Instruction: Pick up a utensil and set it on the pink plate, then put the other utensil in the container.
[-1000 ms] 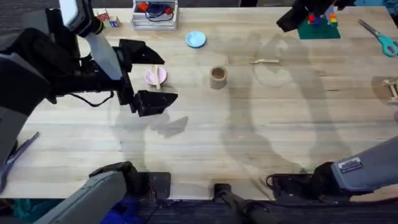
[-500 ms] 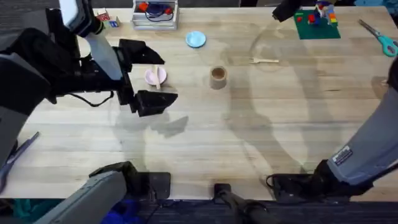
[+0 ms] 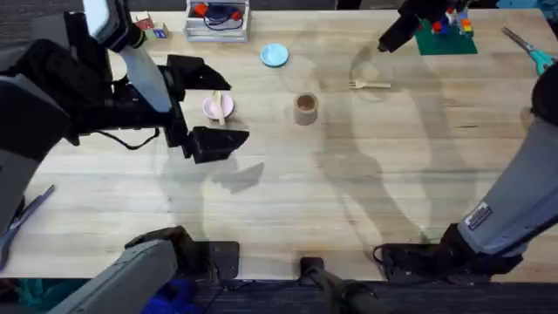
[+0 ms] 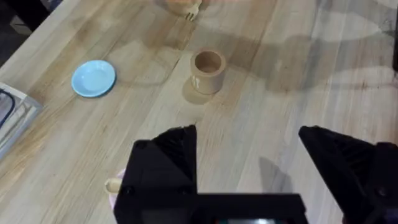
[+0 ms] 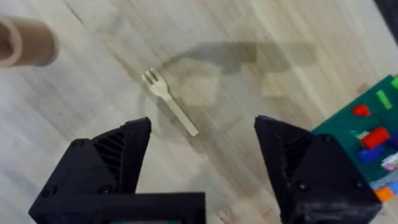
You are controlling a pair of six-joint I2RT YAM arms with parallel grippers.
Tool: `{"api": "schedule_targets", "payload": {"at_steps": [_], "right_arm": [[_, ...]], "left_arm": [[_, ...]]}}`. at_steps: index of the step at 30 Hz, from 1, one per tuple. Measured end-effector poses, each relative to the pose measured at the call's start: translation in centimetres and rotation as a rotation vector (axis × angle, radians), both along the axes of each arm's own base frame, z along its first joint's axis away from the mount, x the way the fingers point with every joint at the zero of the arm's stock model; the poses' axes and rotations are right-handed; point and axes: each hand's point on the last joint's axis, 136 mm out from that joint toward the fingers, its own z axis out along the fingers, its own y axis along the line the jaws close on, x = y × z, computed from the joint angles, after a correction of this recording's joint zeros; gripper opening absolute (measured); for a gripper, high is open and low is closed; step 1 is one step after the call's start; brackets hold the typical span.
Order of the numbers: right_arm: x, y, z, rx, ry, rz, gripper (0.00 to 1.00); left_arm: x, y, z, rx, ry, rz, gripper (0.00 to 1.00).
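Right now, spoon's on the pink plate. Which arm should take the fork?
Right. The right gripper hangs open above the fork, while the left gripper sits open around the pink plate, left of the container.

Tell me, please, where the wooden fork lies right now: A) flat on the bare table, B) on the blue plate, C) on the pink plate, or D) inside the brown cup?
A: the wooden fork lies flat on the table, apart from the brown cup, under the open right pincer.
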Motion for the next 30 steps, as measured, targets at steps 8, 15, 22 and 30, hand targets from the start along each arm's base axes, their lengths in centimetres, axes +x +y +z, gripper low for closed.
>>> {"api": "schedule_targets", "payload": {"at_steps": [8, 15, 22, 30], "right_arm": [[-0.3, 0.1, -1.2, 0.013, 0.054, -0.035, 0.953], [-0.7, 0.1, -4.0, 0.02, 0.142, -0.063, 0.931], [-1.6, 0.5, -4.9, -0.005, 0.156, 0.052, 0.995], [-1.3, -0.1, -4.8, -0.026, 0.083, 0.245, 0.996]], "left_arm": [[0.0, 0.0, 0.0, 0.0, 0.0, 0.0, 0.993], [0.0, 0.0, 0.0, 0.0, 0.0, 0.0, 0.993], [0.0, 0.0, 0.0, 0.0, 0.0, 0.0, 0.993], [0.0, 0.0, 0.0, 0.0, 0.0, 0.0, 0.993]]}}
